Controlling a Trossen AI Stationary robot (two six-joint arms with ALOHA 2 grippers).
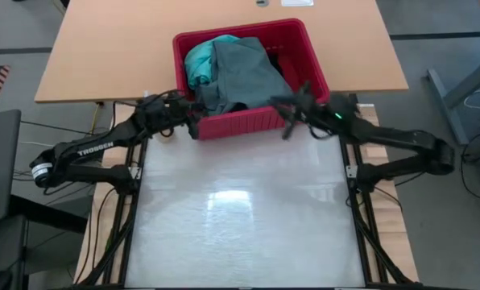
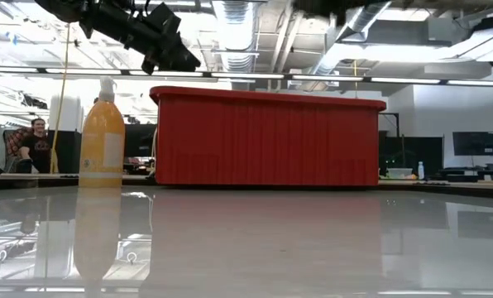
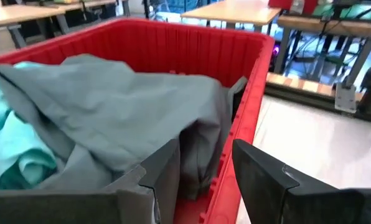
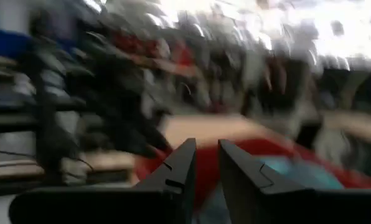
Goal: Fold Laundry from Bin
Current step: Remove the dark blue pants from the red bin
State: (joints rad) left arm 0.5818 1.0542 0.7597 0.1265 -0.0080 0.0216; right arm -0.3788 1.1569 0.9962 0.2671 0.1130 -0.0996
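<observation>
A: What else is around the bin (image 1: 252,121)?

B: From table height, an orange pump bottle (image 2: 102,136) stands left of it, and a person (image 2: 36,145) shows far back in the room. The bin's red wall hides everything inside from that view.

A: And from above?

B: There the laundry shows: a grey-green garment (image 1: 244,74) heaped on top, a turquoise one (image 1: 198,64) beside it (something dark lies at the bin's right side). The left gripper (image 1: 193,119) hangs at the near left corner, the right gripper (image 1: 287,117) at the near right rim.

A: The fingers?

B: The left wrist view shows its fingers (image 3: 263,177) parted either side of the red rim, empty, with the grey-green cloth just beyond. The right gripper's fingers (image 4: 176,171) stand narrowly apart, holding nothing, the bin ahead.
</observation>
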